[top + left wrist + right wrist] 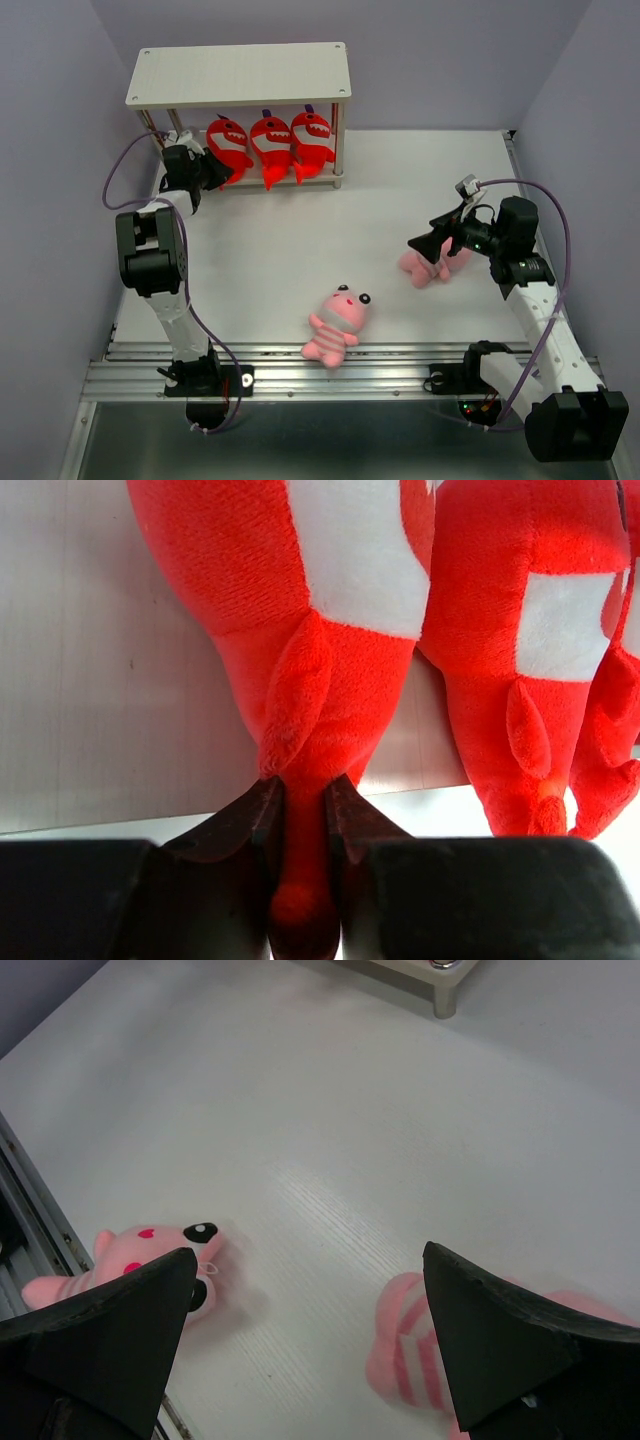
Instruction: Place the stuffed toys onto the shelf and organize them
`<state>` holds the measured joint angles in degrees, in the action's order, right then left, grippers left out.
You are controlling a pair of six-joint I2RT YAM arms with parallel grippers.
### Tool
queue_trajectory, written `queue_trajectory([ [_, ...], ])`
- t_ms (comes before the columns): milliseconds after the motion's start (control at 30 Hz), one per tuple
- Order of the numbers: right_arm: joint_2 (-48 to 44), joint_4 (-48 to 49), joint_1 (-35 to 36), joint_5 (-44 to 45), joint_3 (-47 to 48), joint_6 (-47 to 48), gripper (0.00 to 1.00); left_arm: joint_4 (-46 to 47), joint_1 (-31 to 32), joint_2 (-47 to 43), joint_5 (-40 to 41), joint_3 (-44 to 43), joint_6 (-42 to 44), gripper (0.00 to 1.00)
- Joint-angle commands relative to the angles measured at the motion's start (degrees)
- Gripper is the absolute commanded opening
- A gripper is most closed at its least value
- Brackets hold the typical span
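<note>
- The leftmost shark [229,148] [300,680], the middle shark [270,148] [520,680] and the right shark [312,143] [615,730] are lying side by side on the lower board of the shelf [240,72] [100,680], at the far left of the table [260,250]
- All three are pointing their toothy heads in under the top board, and their tails are hanging out over the lower board's front edge
- The leftmost shark and the middle shark are touching along their flanks in the left wrist view
- The left gripper [212,166] [303,790] is reaching in at the shelf's left end, and its dark jaws are pinching the thin tail of the leftmost shark, one on each side, with the tail's tip bulging out below them
- The right-hand pink toy [420,268] [410,1350] is lying on the table well apart from the shelf, its striped belly showing
- The right gripper [428,250] [308,1260] is hovering well above that toy with its jaws spread wide, gripping nothing
- The middle pink toy [338,322] [130,1250] is lying on its back near the table's near edge, black eyes facing up, just beside the metal rail [350,365] where the arms are bolted
</note>
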<state>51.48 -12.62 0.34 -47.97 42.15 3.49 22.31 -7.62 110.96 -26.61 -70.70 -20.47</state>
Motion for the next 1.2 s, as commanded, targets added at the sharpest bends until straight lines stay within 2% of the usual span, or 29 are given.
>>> queue_trajectory([
  [0,-0.1,1.4,-0.4,0.6,-0.8,1.1,1.0,1.0,0.5,0.5,-0.9,-2.7,-0.4,0.3],
  [600,-0.3,1.1,-0.4,1.1,-0.7,1.3,1.0,0.4,1.8,2.0,-0.8,-3.4,-0.6,0.43],
  [700,-0.3,1.1,-0.4,1.1,-0.7,1.3,1.0,0.2,1.9,1.7,-0.5,-3.3,-0.4,0.49],
  [733,-0.2,1.1,-0.4,1.1,-0.7,1.3,1.0,0.2,1.9,1.5,-0.4,-3.2,-0.4,0.56],
  [767,-0.2,1.1,-0.4,1.1,-0.7,1.4,1.0,0.0,1.8,1.3,0.2,-3.0,-0.4,0.57],
  [1167,-0.5,0.9,-1.0,1.0,-0.7,1.5,1.0,0.4,1.1,-2.6,2.2,-1.6,-0.4,0.63],
])
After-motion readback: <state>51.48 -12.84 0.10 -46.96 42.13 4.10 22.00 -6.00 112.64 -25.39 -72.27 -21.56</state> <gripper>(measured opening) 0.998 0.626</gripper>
